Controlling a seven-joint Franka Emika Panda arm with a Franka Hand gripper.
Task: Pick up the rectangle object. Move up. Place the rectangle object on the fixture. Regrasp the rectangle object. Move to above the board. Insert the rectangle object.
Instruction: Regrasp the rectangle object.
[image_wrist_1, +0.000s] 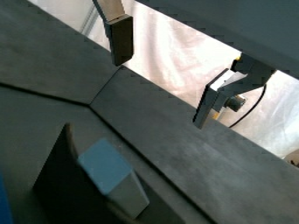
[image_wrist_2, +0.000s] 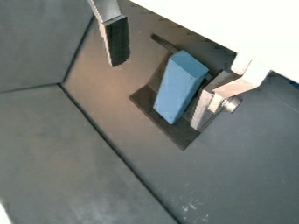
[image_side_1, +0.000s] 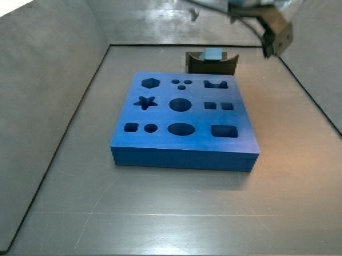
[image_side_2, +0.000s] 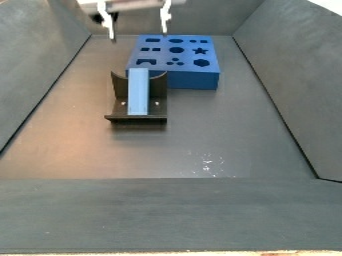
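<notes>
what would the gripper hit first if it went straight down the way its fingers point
Probably the rectangle object resting on the fixture. In a wrist view the open, empty gripper hangs above them, the block roughly between its fingers. Depth is unclear, so it could meet the fixture's edge instead.

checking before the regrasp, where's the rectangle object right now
The rectangle object lies on the fixture, beside the board; the open gripper hangs above it, empty.
</notes>
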